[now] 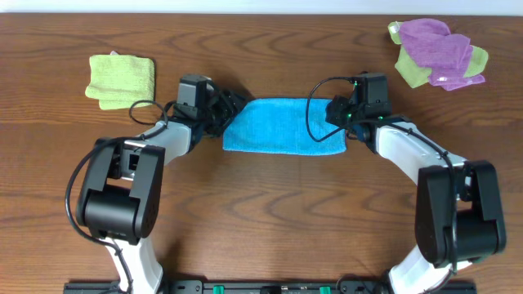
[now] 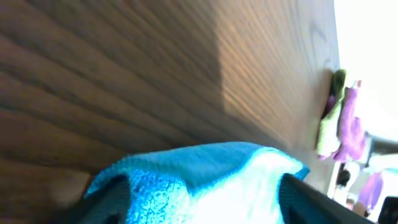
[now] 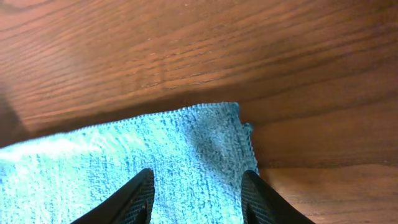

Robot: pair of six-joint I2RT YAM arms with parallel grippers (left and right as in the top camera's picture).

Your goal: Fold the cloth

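Overhead: left claw (image 1: 222, 113), right claw (image 1: 334, 112) at opposite short ends of cloth (image 1: 283, 125) flat on surface (image 1: 270, 204); both spread, clamping nothing.

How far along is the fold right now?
Done: the cloth lies as a flat, wide rectangle, which suggests one fold is in. In hand: the left end effector and right end effector sit open at its two short ends, with cloth between the fingers and apparently not clamped. Left: probably closing on those ends and folding again.
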